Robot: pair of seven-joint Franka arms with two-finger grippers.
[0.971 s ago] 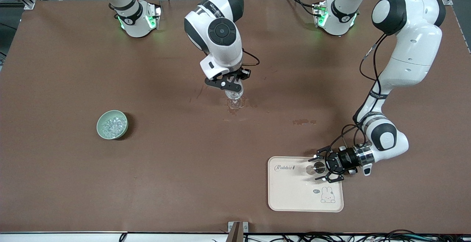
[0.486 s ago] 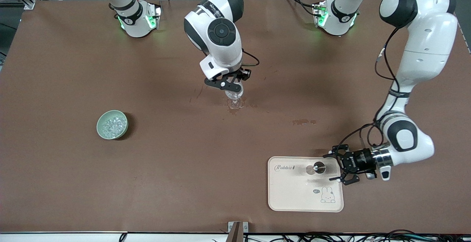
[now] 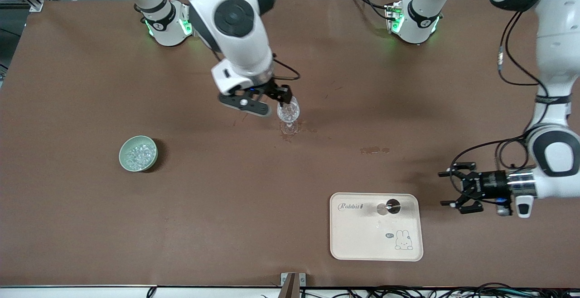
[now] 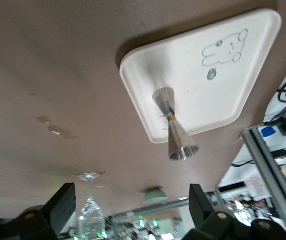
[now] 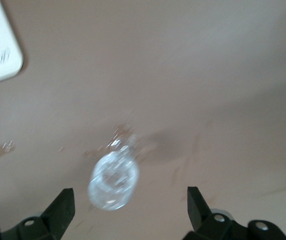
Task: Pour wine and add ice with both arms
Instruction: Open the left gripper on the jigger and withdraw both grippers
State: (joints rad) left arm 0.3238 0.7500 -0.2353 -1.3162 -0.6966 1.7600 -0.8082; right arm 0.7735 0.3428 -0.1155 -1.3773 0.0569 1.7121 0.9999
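Note:
A clear stemmed glass [image 3: 288, 113] stands upright mid-table on a stained patch. My right gripper [image 3: 275, 103] hangs open above the glass, toward the right arm's end, touching nothing. In the right wrist view the glass [image 5: 113, 181] lies ahead of the spread fingertips [image 5: 62, 209] of that gripper [image 5: 128, 210]. The ice [image 3: 138, 154] fills a pale green bowl [image 3: 124, 161] toward the right arm's end. A metal jigger [image 3: 390, 207] stands on the cream tray [image 3: 362, 239]. My left gripper [image 3: 445, 189] is open, off the tray toward the left arm's end, its view [image 4: 131, 205] facing the jigger [image 4: 175, 132]. Wine is out of view.
Dark spill marks [image 3: 375, 150] lie between the glass and the tray, more around the glass foot. The left wrist view also shows the tray [image 4: 218, 95], the glass [image 4: 90, 220] and the bowl [image 4: 155, 195] farther off. A metal bracket [image 3: 290, 284] sits at the table's front edge.
My right gripper opened, let go of the glass and drew back toward its own end. My left gripper pulled away from the jigger, off the tray toward the left arm's end.

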